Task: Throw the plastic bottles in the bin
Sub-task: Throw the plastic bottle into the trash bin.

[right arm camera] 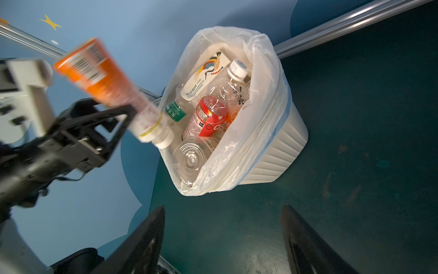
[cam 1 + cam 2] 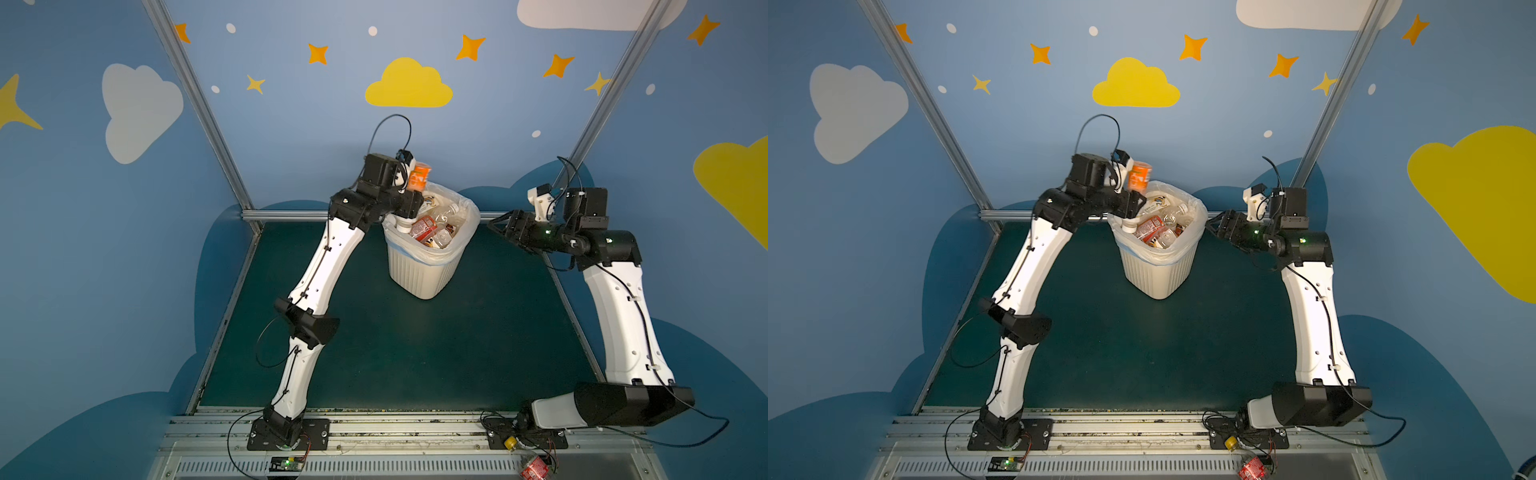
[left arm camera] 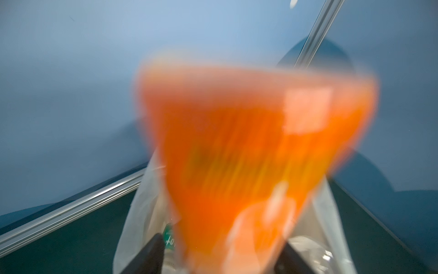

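Closest to the camera is what looks like a stray bottle [image 2: 534, 467], yellow cap and red label. It's lying in the near tray right beside the right arm's base, cap pointing far-left. The right arm is way nearer to that one, but it's off the worktop [image 2: 415, 353] and below the rail [image 2: 374, 428], so an awkward reach imo.

Main event: the orange bottle [image 1: 99, 73] is at the left gripper [image 1: 123, 118], steeply tilted, base up and white cap down, and motion-blurred. The left fingers [image 3: 151, 251] stand apart, wider than the neck running between them, so I read them as open, not pinching it.

The bit that matters is that the cap sits right at the left rim of the bin [image 2: 419, 270], barely inside the bag [image 1: 260, 99] edge rather than over the middle. With the heavy end up high, it could topple either way.

The bin is also piled nearly to the brim with bottles [image 1: 208, 118], so there's not much room. The right gripper [image 1: 222, 208] hangs just right of the bin, fingers spread wide with nothing in them. No other bottles on the worktop that I can see.
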`<move>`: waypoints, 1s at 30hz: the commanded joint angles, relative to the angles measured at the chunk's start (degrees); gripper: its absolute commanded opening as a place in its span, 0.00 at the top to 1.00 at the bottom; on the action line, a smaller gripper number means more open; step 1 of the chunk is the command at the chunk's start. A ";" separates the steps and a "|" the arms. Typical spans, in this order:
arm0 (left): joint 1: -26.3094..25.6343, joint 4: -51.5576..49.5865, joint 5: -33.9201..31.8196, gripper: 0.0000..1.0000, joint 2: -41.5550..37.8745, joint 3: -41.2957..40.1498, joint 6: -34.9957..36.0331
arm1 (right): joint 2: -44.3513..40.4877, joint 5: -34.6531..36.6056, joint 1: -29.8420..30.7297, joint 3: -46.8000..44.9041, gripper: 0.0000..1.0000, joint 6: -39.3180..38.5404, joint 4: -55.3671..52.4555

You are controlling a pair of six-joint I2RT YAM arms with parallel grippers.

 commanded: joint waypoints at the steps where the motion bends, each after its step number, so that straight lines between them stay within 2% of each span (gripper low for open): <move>1: -1.18 5.40 -3.10 0.00 -0.35 5.39 0.55 | 1.25 -2.23 -0.30 -0.77 0.22 -0.44 -0.79; 3: -2.14 2.93 -7.62 0.00 -0.23 10.17 2.35 | 1.62 -2.72 -0.30 -0.77 0.23 -0.74 -0.86; 5: -2.87 3.65 -10.39 0.00 -3.01 8.79 3.55 | 1.83 -2.87 -0.30 -0.94 0.23 -0.60 -0.47; 10: -4.53 10.96 -12.46 0.00 -15.12 -7.01 5.05 | 1.57 -3.66 -0.24 -1.89 0.22 0.11 1.40; 12: -4.96 11.44 -13.50 0.00 -17.62 -9.66 5.03 | 1.53 -3.76 -0.35 -2.24 0.22 0.27 1.88; 17: -4.45 3.03 -18.04 0.00 -19.42 -8.44 3.03 | 1.03 -3.95 -0.30 -3.11 0.22 0.11 2.52; 20: -3.03 -2.78 -17.98 0.00 -22.35 -11.89 0.02 | -0.22 -3.49 -0.30 -5.14 0.22 -0.80 2.95; 22: -2.02 -3.42 -17.90 0.00 -26.31 -19.17 -1.72 | -1.26 -3.15 -0.30 -6.56 0.21 -1.83 2.62; 24: -0.96 -0.53 -17.21 0.00 -32.51 -30.54 -3.64 | -2.41 -2.07 -0.29 -7.50 0.21 -4.04 0.73; 27: -0.04 6.22 -12.43 0.00 -42.09 -47.36 -4.48 | -4.03 2.35 -0.39 -7.90 0.21 -7.39 -3.03; 30: 0.08 7.01 -11.20 0.00 -49.29 -57.18 -5.81 | -4.54 5.38 -0.38 -7.61 0.22 -9.95 -6.72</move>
